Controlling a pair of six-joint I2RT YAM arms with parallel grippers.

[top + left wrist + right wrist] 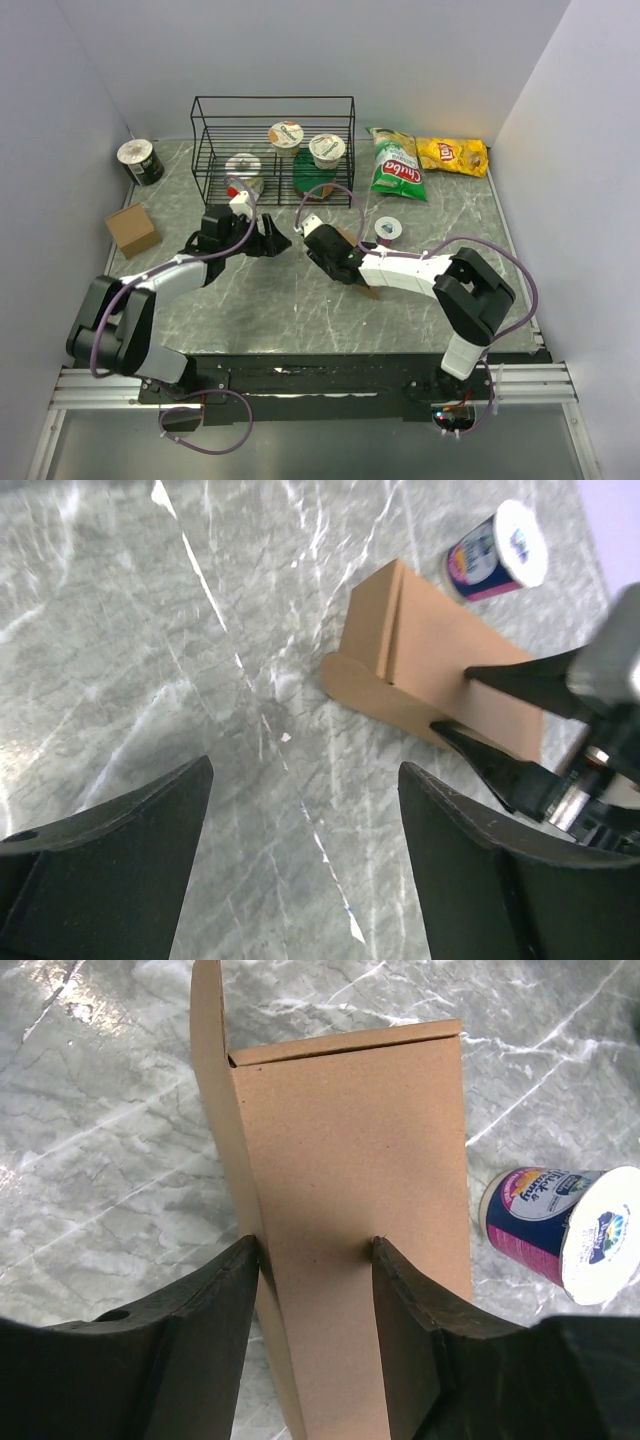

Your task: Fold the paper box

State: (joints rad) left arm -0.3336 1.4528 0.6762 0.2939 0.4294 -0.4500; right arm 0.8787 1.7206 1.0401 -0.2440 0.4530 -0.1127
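Note:
The paper box is a plain brown oblong carton, lying on the marble table. It shows in the left wrist view [430,640], in the right wrist view [350,1150], and mostly hidden under the right arm in the top view [346,240]. One side flap stands up along its left edge. My right gripper [315,1245] is part open at the box, one finger against the left side wall and the other pressed on the top face. My left gripper [305,780] is open and empty over bare table, left of the box [270,240].
A yogurt cup [565,1240] stands upright just right of the box. A wire rack [272,150] with several cups stands behind. Two chip bags [395,165] lie at the back right. A small squarish cardboard box [132,230] and a can [140,160] sit at the left.

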